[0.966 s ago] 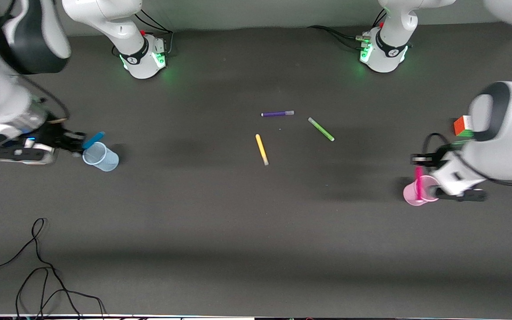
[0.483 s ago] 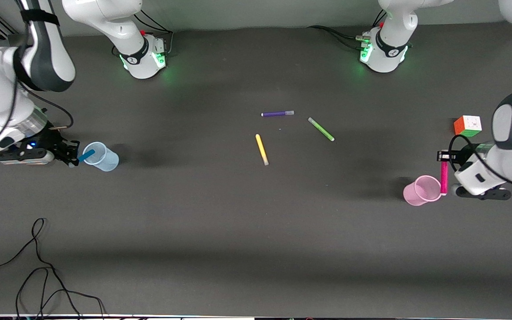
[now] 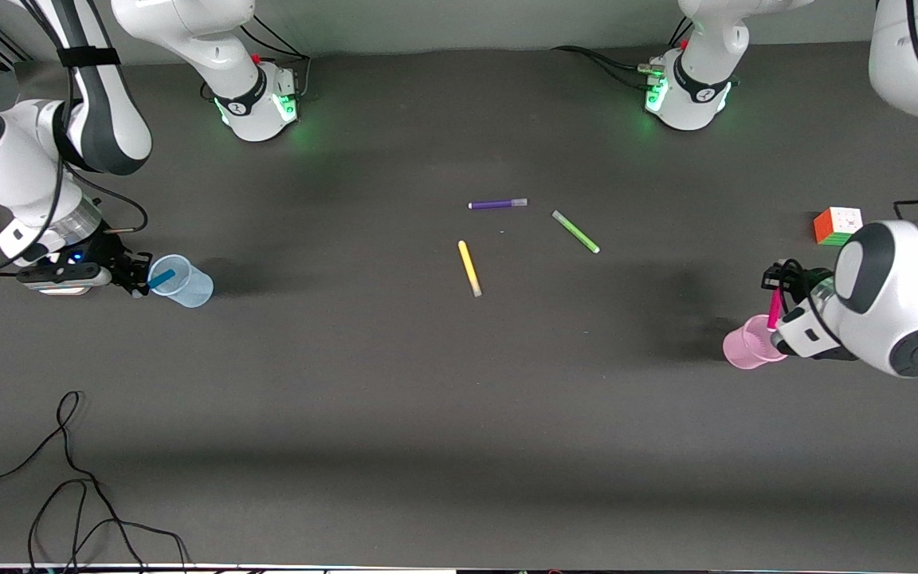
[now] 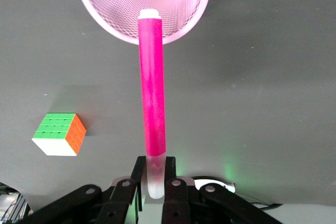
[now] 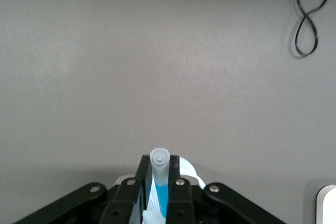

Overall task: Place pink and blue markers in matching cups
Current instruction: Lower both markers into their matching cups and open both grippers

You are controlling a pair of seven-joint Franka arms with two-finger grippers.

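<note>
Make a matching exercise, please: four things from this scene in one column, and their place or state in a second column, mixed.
Things:
1. pink marker
2. blue marker
3. yellow pen
4. puzzle cube

Places or states:
A. lies loose mid-table
B. held by the left gripper, tip at the pink cup
C. sits toward the left arm's end
D. held by the right gripper, end in the blue cup

Pairs: 1-B, 2-D, 3-A, 4-C

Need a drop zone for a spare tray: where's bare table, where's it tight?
Bare: the wide band nearer the front camera than the yellow pen, between the loose cable and the pink cup. Tight: the left gripper over the pink cup with the cube beside; the right gripper at the blue cup.
</note>
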